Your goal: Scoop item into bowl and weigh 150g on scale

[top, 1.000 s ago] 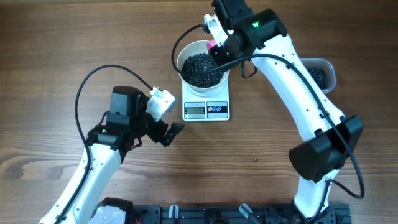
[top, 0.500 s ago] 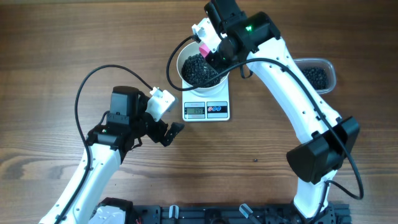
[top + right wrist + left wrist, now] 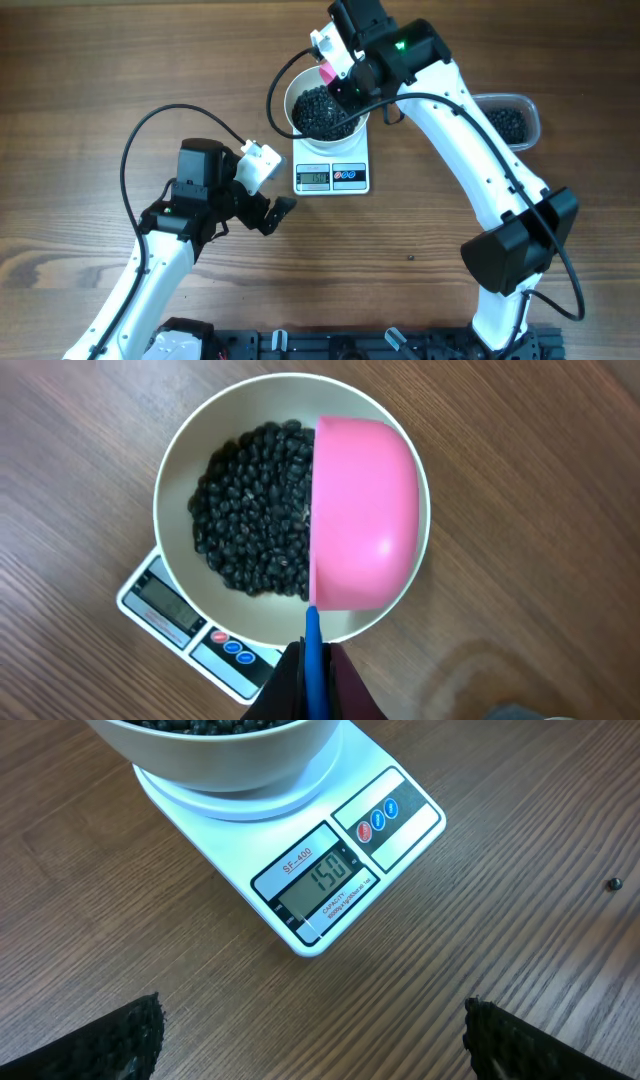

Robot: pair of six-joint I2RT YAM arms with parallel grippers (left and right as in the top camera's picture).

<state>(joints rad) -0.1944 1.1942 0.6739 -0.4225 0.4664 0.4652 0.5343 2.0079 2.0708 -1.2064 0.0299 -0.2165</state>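
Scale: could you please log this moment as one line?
right gripper: shut on scoop, inverted over bowl of beans | left gripper: open | scale: 150

I work over a brown wooden bench [image 3: 80, 60], its grain running left to right under soft, even light. A black rail [image 3: 300, 346] lines its near edge.
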